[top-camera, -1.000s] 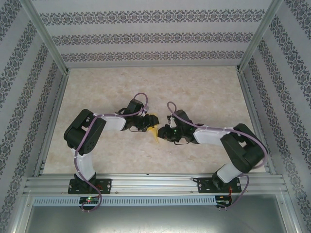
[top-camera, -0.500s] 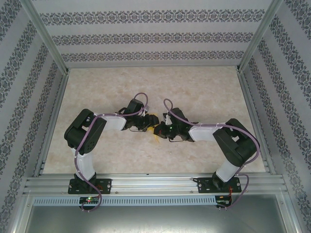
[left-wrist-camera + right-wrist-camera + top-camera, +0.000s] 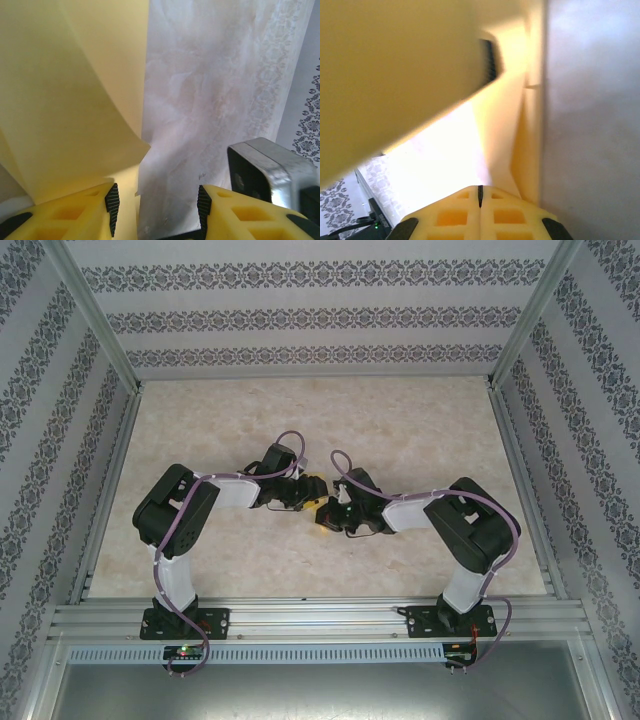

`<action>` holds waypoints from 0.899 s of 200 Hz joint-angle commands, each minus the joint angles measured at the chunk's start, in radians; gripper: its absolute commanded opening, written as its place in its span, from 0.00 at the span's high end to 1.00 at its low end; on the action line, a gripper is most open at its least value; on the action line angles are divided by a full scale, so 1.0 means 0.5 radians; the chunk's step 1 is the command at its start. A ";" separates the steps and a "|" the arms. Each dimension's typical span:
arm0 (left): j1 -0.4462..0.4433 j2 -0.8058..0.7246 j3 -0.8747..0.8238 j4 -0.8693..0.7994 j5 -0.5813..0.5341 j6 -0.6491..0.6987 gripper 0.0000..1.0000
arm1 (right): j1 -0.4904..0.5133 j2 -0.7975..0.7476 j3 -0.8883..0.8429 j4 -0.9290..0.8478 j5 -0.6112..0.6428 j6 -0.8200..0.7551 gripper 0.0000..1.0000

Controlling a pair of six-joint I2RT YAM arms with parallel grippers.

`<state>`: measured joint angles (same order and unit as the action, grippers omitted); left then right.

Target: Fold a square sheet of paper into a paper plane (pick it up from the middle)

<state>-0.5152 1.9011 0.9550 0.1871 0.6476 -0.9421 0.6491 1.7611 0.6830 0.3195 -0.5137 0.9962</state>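
The left arm [image 3: 235,490] and right arm [image 3: 410,512] meet at the middle of the table [image 3: 300,410], blocking the way between them, with yellow paper [image 3: 65,100] there. The far half lies bare up to the back wall [image 3: 320,320], as do both sides.

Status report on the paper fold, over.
Left gripper open beside paper. Right gripper shut at paper, hold unclear. Paper bent up between them. Nothing blocking.

Overhead looks down — wrist cameras sit against paper [image 3: 75,100]
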 commanded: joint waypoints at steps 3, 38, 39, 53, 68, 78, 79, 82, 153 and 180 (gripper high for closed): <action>-0.017 0.100 0.004 -0.132 -0.028 0.062 0.52 | -0.029 0.055 -0.087 -0.004 -0.007 -0.010 0.96; -0.016 0.107 0.006 -0.142 -0.036 0.062 0.52 | -0.032 0.034 -0.173 0.040 -0.030 0.009 0.95; -0.014 0.107 0.005 -0.143 -0.036 0.062 0.52 | -0.031 0.033 -0.173 0.041 -0.031 0.010 0.95; -0.014 0.111 0.012 -0.160 -0.040 0.065 0.52 | -0.032 0.000 -0.195 0.079 -0.056 0.030 0.94; -0.016 0.111 0.012 -0.171 -0.052 0.065 0.52 | -0.031 -0.048 -0.201 0.098 -0.093 0.040 0.93; -0.016 0.117 0.010 -0.176 -0.051 0.062 0.52 | -0.029 -0.086 -0.200 0.092 -0.105 0.042 0.93; -0.014 0.116 0.010 -0.177 -0.052 0.063 0.52 | -0.028 -0.089 -0.200 0.090 -0.103 0.040 0.93; -0.015 0.116 0.015 -0.180 -0.052 0.065 0.52 | -0.028 -0.096 -0.203 0.085 -0.101 0.041 0.93; -0.014 0.128 0.021 -0.193 -0.062 0.062 0.52 | -0.016 -0.176 -0.364 -0.052 -0.073 -0.026 0.93; -0.015 0.128 0.023 -0.196 -0.052 0.063 0.52 | -0.034 -0.247 -0.354 -0.251 0.018 -0.092 0.94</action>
<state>-0.5152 1.9102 0.9722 0.1646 0.6525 -0.9421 0.6369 1.6669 0.5381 0.3737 -0.5385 0.9939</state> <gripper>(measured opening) 0.479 0.067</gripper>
